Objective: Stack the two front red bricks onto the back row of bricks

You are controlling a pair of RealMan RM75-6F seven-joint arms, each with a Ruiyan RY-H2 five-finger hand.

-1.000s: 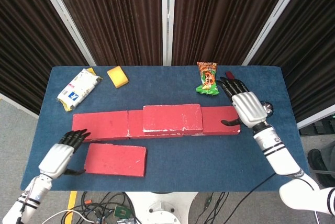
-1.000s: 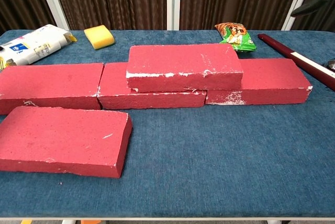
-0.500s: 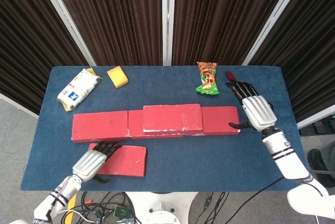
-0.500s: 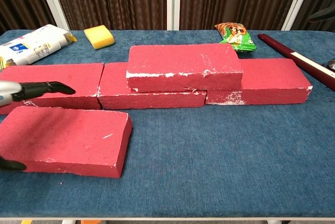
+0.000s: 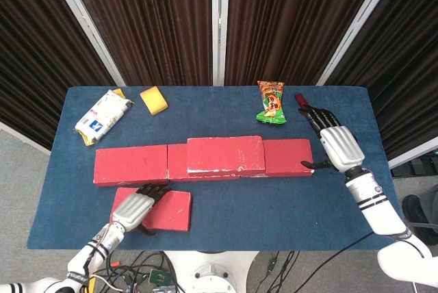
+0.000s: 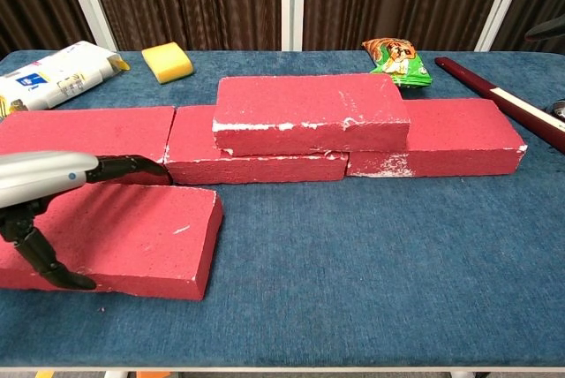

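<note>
On the blue surface (image 5: 226, 200), the remaining front red brick (image 5: 171, 211) lies flat at about 7 o'clock from the middle, just in front of the back row of bricks (image 5: 137, 164), which runs left to right across the centre. A second red brick (image 5: 225, 154) already sits on top of that row, bridging its middle and right bricks, as the chest view shows plainly. The left hand (image 5: 133, 209) is over the front brick's left half, palm down; in the chest view its fingers (image 6: 124, 167) stretch out over the brick's far edge while the thumb hangs down in front of the near edge, so the hand spans the brick, but whether it truly grips it I cannot tell. The right hand (image 5: 338, 146) is at about 3 o'clock, just beside the right end of the back row, its fingers spread and pointing away toward 12 o'clock, its thumb reaching toward the end brick; it holds nothing. Along the far edge lie a white packet (image 5: 102, 116) at 10 o'clock, a yellow sponge (image 5: 154, 100) at 11 o'clock, and a green and orange snack bag (image 5: 272, 103) at 1 o'clock. A dark red rod (image 6: 494, 98) lies at the far right in the chest view.
</note>
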